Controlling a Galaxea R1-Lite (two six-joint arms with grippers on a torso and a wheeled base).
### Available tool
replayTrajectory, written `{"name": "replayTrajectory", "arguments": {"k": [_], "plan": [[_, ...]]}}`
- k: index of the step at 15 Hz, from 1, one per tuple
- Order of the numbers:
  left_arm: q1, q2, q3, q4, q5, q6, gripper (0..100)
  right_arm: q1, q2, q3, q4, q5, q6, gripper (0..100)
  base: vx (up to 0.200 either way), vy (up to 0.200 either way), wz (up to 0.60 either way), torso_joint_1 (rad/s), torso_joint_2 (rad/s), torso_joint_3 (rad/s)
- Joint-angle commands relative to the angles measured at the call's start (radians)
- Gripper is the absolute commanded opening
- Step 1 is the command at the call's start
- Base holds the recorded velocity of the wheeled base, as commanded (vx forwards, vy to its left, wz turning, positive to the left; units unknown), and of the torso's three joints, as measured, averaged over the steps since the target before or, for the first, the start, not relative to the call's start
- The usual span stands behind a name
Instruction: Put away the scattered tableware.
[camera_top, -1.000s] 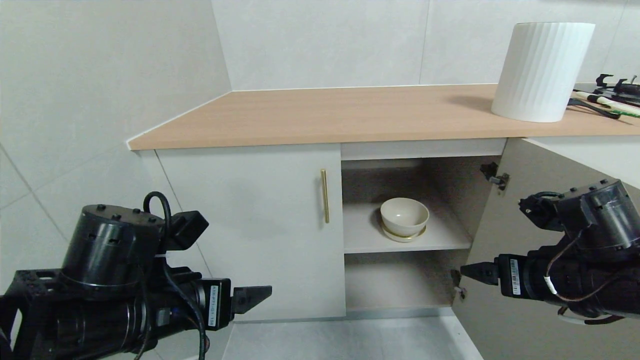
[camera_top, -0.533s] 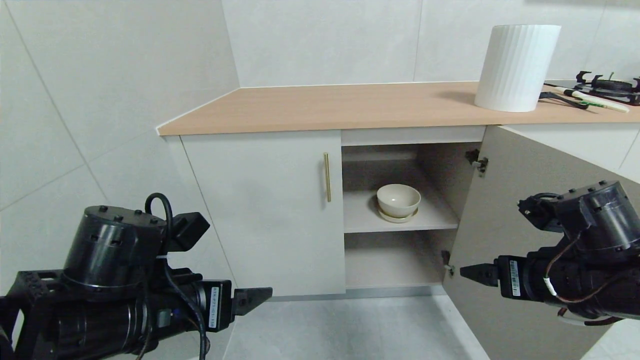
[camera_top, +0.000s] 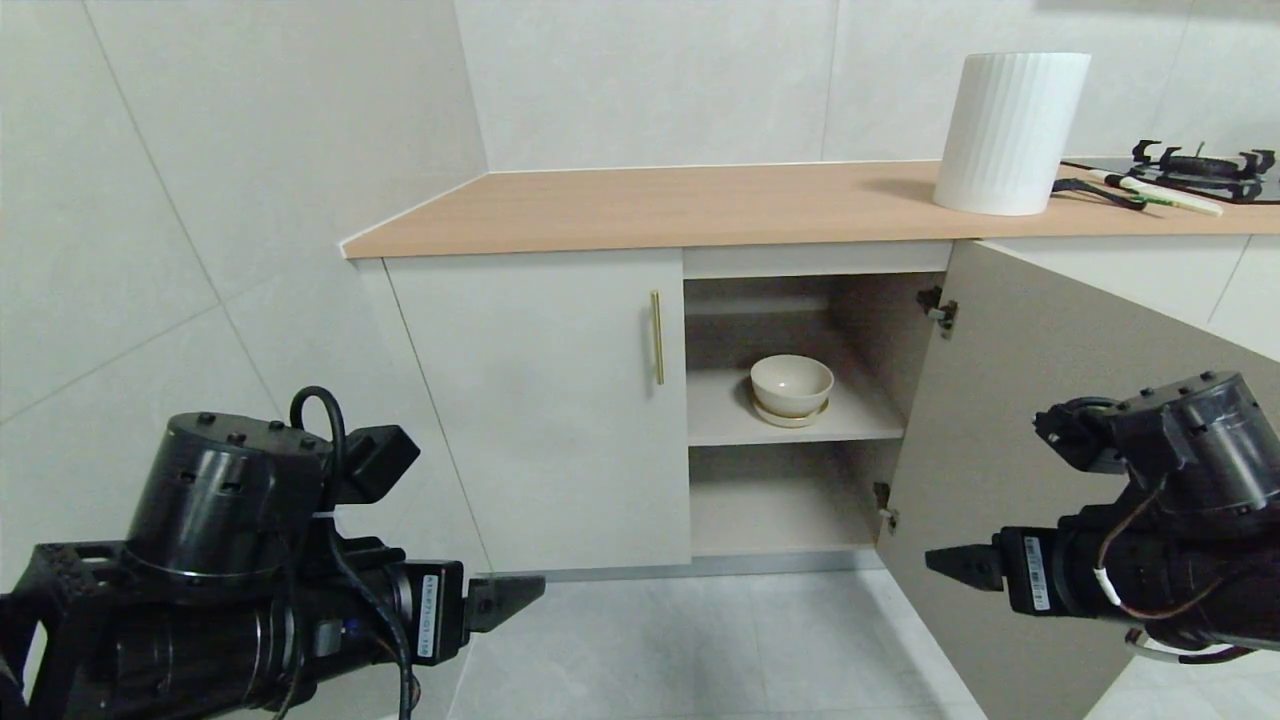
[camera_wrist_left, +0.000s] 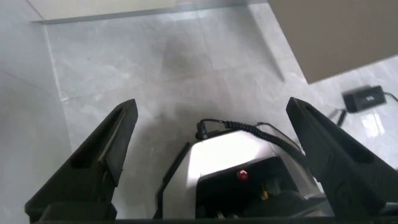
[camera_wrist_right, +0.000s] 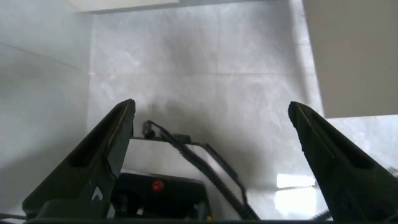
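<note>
I stand a little back and see the cabinet (camera_top: 540, 400) under the wooden surface (camera_top: 650, 205) with its right door (camera_top: 1000, 420) swung wide open and its left door shut. On the upper shelf (camera_top: 730, 420) inside, a cream bowl (camera_top: 791, 383) sits upright on a small plate (camera_top: 790, 416), near the front edge and towards the middle of the opening; the lower shelf below it carries nothing that I can see. So this part of the job looks finished to me: these two pieces are put away. The left end effector (camera_top: 510, 597) hangs low in front of the closed door, over the floor, and the right end effector (camera_top: 950, 563) hangs low in front of the open door. In each wrist view the two fingers (camera_wrist_left: 106, 149) stand wide apart with floor tiles and part of my own base with its cable between them, so both are spread and hold nothing. On the far right of the surface, beside a tall white ribbed container (camera_top: 1008, 132) and next to a black stove grate (camera_top: 1200, 162), some long utensils (camera_top: 1150, 190) lie loose; I cannot tell exactly what they are. If they count as tableware, I judge that they remain to be collected. The open door also remains to be closed.
</note>
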Motion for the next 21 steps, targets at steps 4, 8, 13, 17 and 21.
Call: {"name": "replayTrajectory", "arguments": {"k": [4, 8, 13, 17, 21], "plan": [[0.000, 0.004, 0.000, 0.000, 0.001, -0.001, 100, 0.000, -0.080, 0.002, 0.088, 0.000, -0.059, 100, 0.000, 0.000, 0.00, 0.000, 0.00, 0.000], [0.000, 0.007, 0.000, 0.000, 0.001, 0.001, 100, 0.000, -0.120, 0.001, 0.185, 0.000, -0.121, 100, 0.000, -0.200, 0.00, 0.002, 0.00, 0.001], [0.000, 0.007, 0.000, 0.000, 0.001, 0.001, 100, -0.004, -0.191, -0.001, 0.376, 0.000, -0.239, 100, 0.000, -0.200, 0.00, 0.002, 0.00, 0.000], [0.000, 0.007, 0.001, 0.000, 0.001, 0.001, 100, -0.032, -0.189, -0.001, 0.406, -0.004, -0.259, 100, 0.000, -0.200, 0.00, 0.001, 0.00, 0.001], [0.000, 0.005, 0.009, 0.000, 0.001, 0.018, 100, -0.162, -0.183, -0.009, 0.406, -0.003, -0.328, 100, 0.000, -0.050, 0.00, 0.001, 0.00, 0.001]]}}
